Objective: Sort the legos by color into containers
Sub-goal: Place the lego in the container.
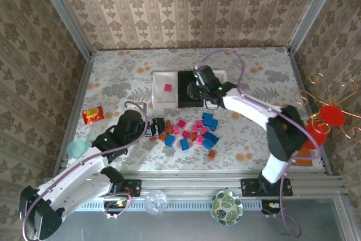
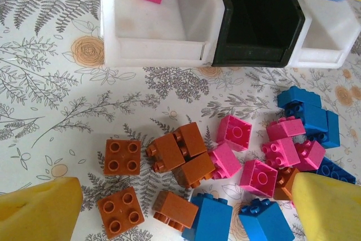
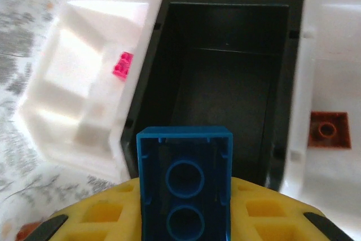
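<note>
The left pincer [image 1: 155,127] is spread wide over the left part of the brick pile [image 1: 192,132], in the middle of the top view. The right pincer [image 1: 198,87] squeezes a blue brick [image 3: 185,184] above the black tray [image 3: 225,83], up and right of the pile.

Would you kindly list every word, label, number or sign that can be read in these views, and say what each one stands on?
No text is legible in these views.
snack packet: printing too small and blurred to read.
orange-brown bricks: studs show no readable lettering.
blue brick: underside plain, no marking.
containers: no label seen.
</note>
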